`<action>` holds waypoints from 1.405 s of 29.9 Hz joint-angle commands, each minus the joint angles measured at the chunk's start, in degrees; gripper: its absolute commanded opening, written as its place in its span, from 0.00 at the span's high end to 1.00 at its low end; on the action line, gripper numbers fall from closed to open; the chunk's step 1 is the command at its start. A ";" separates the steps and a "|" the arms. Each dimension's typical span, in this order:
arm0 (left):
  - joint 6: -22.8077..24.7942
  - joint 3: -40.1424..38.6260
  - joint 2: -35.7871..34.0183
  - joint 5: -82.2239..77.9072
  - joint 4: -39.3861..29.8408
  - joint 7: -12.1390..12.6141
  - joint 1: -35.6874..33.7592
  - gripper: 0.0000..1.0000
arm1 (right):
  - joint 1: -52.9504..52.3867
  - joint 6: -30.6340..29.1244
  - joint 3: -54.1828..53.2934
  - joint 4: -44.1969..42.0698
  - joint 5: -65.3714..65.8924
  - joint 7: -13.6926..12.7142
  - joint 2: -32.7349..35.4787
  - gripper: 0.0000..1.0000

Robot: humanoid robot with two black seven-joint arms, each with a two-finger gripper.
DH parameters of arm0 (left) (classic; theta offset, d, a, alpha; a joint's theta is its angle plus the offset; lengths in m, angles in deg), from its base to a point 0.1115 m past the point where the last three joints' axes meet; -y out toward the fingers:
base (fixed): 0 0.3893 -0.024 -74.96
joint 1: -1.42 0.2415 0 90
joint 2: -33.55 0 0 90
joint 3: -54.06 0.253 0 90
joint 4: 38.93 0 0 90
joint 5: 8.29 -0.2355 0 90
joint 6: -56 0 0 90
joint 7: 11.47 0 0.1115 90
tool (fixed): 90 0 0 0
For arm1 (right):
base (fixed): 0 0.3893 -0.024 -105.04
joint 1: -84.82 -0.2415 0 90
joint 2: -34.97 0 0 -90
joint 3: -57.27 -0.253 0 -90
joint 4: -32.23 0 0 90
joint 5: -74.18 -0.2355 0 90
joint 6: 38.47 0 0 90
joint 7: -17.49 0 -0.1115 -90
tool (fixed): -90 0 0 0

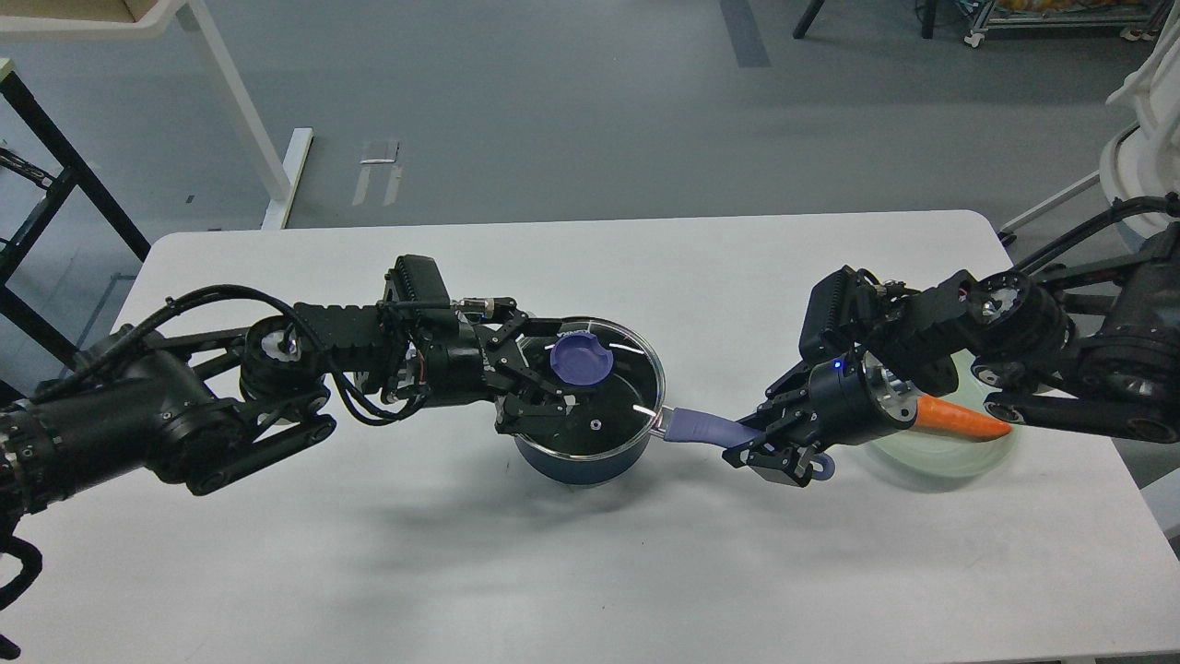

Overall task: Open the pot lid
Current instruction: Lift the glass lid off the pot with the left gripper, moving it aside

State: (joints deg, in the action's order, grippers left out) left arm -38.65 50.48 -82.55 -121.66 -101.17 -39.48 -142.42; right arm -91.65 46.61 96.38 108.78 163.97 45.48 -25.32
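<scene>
Round clear glass lid (pixel 604 392) sat on small dark blue pot (pixel 579 461), mid-worktop (pixel 553 572). Our left gripper (pixel 542 369) jaws open beside lavender knob (pixel 579 359); right gripper (pixel 770 449) seemingly clamped handle (pixel 705 430). We judged glass fragile, slick: grip knob.

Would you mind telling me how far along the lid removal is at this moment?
Done: the right gripper is clamped on the pot handle. In hand: the left gripper is open around the lid knob. Left: closing on the knob and lifting; the lid sits on the pot.

Dark blue pot (pixel 581 466), lavender-purple handle (pixel 705 430) and lid knob (pixel 581 360), orange carrot (pixel 963 420), seemingly pale green plate (pixel 959 456).
</scene>
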 commanded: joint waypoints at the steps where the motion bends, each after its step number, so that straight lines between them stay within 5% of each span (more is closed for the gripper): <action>1: -0.01 0.16 0.00 -0.01 0.01 0.01 0.05 0.37 | 0.07 0.00 0.00 0.01 0.04 0.01 0.00 0.69; 7: -0.10 0.07 0.09 -0.19 -0.16 0.01 -0.12 0.65 | 0.07 0.00 0.00 0.01 0.04 0.01 0.00 0.69; 17: -1.68 -0.19 -3.07 0.16 -2.80 0.01 -1.00 0.65 | 0.07 0.00 0.08 0.01 -0.05 0.01 0.09 0.69; 29: -11.87 0.07 -23.89 1.30 -8.96 0.01 -0.30 0.64 | 0.16 0.00 0.00 0.01 -0.05 0.01 -0.09 0.69; 36: -21.62 0.95 -30.32 4.82 -5.27 0.01 10.84 0.63 | 0.16 0.00 0.00 0.01 -0.05 0.01 0.00 0.68; 42: -23.35 0.95 -29.71 5.00 2.02 0.01 16.92 0.63 | 0.16 0.00 0.00 0.01 -0.05 0.01 0.09 0.68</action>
State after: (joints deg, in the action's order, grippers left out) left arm -61.73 51.43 -112.54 -116.80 -102.76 -39.48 -127.70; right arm -91.48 46.61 96.37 108.79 163.91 45.49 -25.32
